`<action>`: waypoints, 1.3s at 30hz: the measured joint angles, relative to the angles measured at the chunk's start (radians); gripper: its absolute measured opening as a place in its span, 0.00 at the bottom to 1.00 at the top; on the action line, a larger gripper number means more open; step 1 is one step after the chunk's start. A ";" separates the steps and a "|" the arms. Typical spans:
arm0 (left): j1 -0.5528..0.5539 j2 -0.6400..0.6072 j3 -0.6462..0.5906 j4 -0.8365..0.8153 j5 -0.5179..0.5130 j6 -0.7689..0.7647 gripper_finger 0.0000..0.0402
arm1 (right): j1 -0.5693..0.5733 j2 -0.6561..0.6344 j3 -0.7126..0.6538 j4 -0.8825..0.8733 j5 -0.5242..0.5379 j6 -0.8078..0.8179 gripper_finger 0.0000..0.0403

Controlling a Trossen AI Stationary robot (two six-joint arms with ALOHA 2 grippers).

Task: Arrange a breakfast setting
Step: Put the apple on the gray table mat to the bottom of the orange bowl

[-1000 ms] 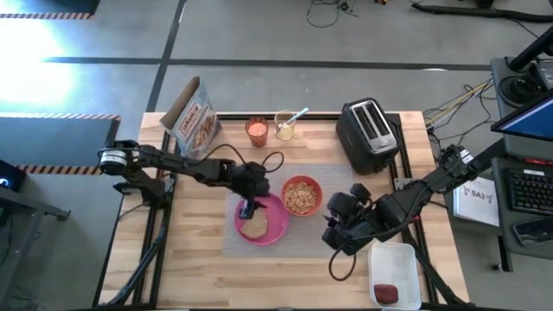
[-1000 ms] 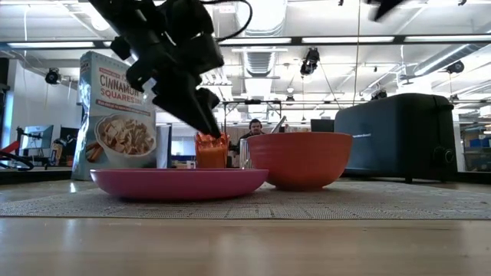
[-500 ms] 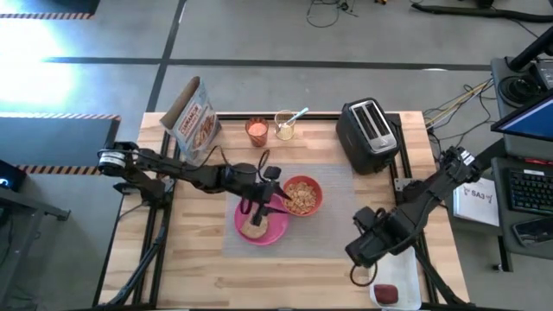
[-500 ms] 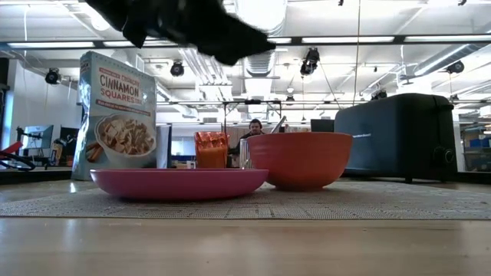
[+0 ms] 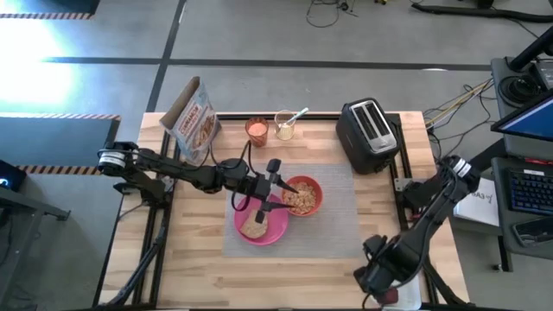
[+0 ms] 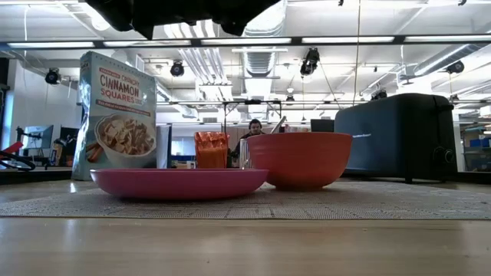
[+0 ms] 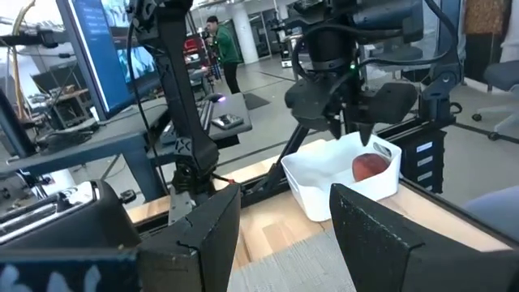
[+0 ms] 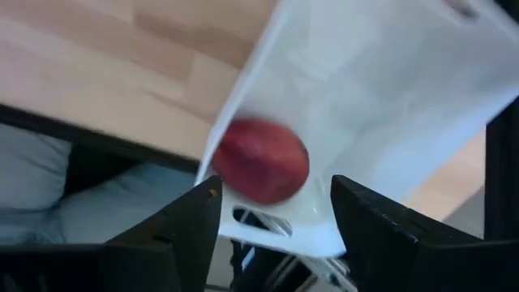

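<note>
Right wrist view: right gripper (image 8: 272,212), jaws parted, above round apple (image 8: 261,161); left parted.

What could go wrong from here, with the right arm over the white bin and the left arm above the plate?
The apple lies against the white bin's wall at the table's edge; the right gripper, jaws open, might hit the rim or tip the light bin. The left gripper hovers high above the plate and cereal-filled bowl; swinging away level would clear it.
</note>
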 joint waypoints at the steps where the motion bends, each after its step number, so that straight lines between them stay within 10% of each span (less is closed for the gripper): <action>1: 0.000 0.000 0.000 0.003 0.000 0.011 0.44 | 0.008 0.005 0.000 0.005 -0.010 0.018 0.57; 39: 0.000 0.020 0.126 -0.230 -0.001 0.101 0.44 | 0.096 0.165 -0.010 0.140 -0.080 0.048 0.64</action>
